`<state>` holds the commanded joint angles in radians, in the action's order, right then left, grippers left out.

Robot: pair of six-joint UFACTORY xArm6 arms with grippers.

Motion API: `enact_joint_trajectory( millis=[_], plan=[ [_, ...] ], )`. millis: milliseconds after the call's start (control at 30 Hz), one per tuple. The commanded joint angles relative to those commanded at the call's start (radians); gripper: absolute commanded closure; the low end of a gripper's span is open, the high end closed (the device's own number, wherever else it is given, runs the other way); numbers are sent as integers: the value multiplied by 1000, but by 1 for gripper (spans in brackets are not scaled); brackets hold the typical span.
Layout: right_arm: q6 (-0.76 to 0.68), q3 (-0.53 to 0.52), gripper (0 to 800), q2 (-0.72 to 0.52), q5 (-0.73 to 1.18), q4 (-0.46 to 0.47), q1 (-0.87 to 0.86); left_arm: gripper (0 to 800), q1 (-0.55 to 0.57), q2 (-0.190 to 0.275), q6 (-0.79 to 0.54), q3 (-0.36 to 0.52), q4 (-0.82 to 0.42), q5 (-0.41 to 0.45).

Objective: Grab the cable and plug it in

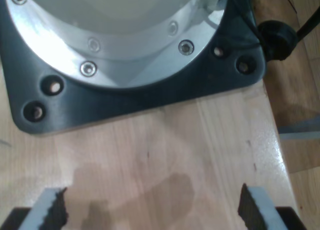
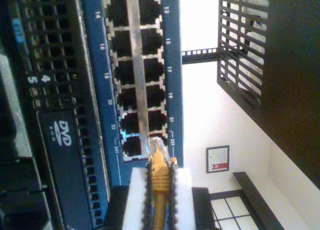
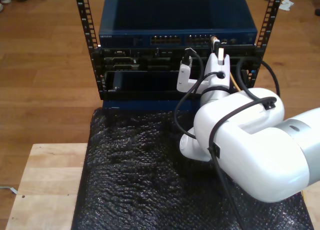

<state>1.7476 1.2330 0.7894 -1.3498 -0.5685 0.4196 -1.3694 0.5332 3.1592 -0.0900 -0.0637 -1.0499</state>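
My second gripper [image 2: 160, 192] is shut on the yellow-orange cable [image 2: 160, 180], held between its white pads. The cable's clear plug [image 2: 157, 151] sticks out past the fingertips, right at the ports marked 23 and 24 of the blue network switch [image 2: 172, 65]. I cannot tell whether it is inside a port. In the exterior view this gripper [image 3: 218, 54] reaches up to the switch [image 3: 177, 22] with the plug [image 3: 215, 40] at the ports, and the cable [image 3: 231, 81] trails down behind the arm. My first gripper [image 1: 152, 210] is open over bare wooden tabletop.
The switch sits atop a black rack [image 3: 85, 45] with a server marked DVD-ROM [image 2: 65, 140] beneath it. Black crinkled wrap [image 3: 135, 175] covers the table. Thick black arm cables [image 3: 185, 97] loop beside the second gripper. A black base plate with a silver flange [image 1: 135, 97] is in front of my first gripper.
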Motion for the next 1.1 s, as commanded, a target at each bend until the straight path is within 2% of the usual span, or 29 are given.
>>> enact_joint_trajectory(
  millis=[1100],
  plan=[
    [2, 14, 800, 6, 0, 9, -5, 0, 0, 0, 0, 2, 0, 0]
  ],
)
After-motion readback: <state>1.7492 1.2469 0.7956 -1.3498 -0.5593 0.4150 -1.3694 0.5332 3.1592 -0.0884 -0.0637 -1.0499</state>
